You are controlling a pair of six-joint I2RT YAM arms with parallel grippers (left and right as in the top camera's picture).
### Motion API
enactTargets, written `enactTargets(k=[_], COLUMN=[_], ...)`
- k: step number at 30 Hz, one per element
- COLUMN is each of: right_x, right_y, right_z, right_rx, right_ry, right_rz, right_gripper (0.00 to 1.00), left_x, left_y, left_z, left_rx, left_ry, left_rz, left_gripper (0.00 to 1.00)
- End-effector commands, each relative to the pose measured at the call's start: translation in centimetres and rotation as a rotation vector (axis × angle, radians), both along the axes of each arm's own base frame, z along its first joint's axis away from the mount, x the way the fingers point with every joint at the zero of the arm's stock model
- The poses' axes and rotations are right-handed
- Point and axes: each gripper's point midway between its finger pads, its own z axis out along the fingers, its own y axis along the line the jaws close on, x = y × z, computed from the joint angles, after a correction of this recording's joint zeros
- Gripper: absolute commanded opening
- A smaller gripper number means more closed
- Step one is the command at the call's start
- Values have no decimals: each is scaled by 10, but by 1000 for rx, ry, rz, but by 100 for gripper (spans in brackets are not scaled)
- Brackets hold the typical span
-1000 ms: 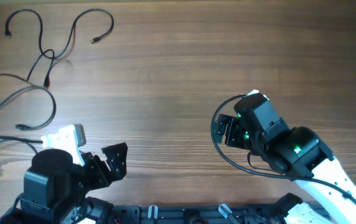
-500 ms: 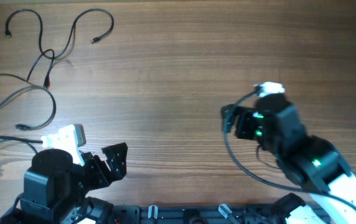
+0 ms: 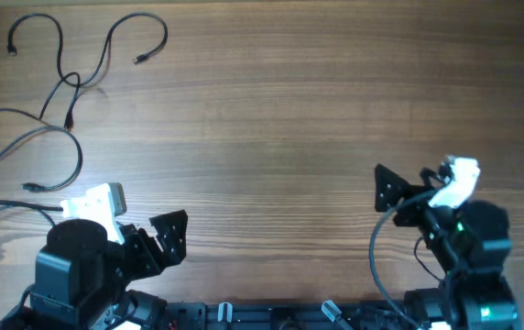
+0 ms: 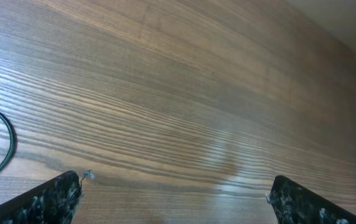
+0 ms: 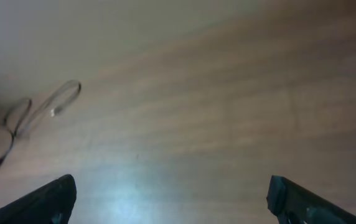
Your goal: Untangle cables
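Note:
The cables [image 3: 68, 81] lie at the far left of the wooden table as loose thin black strands that cross in a small knot, with small plug ends spread around it. They show blurred at the left of the right wrist view [image 5: 33, 112]. My left gripper [image 3: 163, 236] is open and empty near the front left edge, far from the cables; its jaws stand wide apart over bare wood [image 4: 175, 200]. My right gripper [image 3: 393, 196] is open and empty at the front right, its jaws wide apart [image 5: 172, 200].
A thicker black wire [image 3: 1, 207] runs from the left edge to the white camera mount on the left wrist. A black cord curve [image 4: 7, 147] shows at the left edge of the left wrist view. A black wire [image 3: 374, 247] loops beside the right arm.
My right arm has drawn back to the right, its gripper still open and empty. The left arm and the cables have not moved.

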Motion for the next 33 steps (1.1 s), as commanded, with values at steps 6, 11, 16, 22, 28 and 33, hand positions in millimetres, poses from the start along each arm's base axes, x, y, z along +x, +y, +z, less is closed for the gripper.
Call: enactTargets(k=[6, 11, 16, 22, 28, 33], right_x=[-5, -5, 0, 1, 6, 7], right_y=[-15, -20, -30, -38, -32, -28], right_z=[2, 3, -2, -2, -11, -20], right_rx=[-77, -86, -94, -107, -106, -200], right_ry=[-314, -425, -441, -448, -503, -482], right_rz=[-24, -54, -106, -153, -119, -79], right_gripper=[100, 100, 100, 100, 100, 100], left_x=[1, 1, 1, 1, 1, 1], left_y=[2, 2, 2, 2, 2, 2], left_z=[-1, -1, -1, -1, -1, -1], left_rx=[7, 7, 7, 7, 7, 7], left_ry=[-2, -2, -2, -2, -2, -2], left_rz=[10, 10, 10, 10, 10, 10], left_gripper=[100, 100, 100, 100, 100, 100])
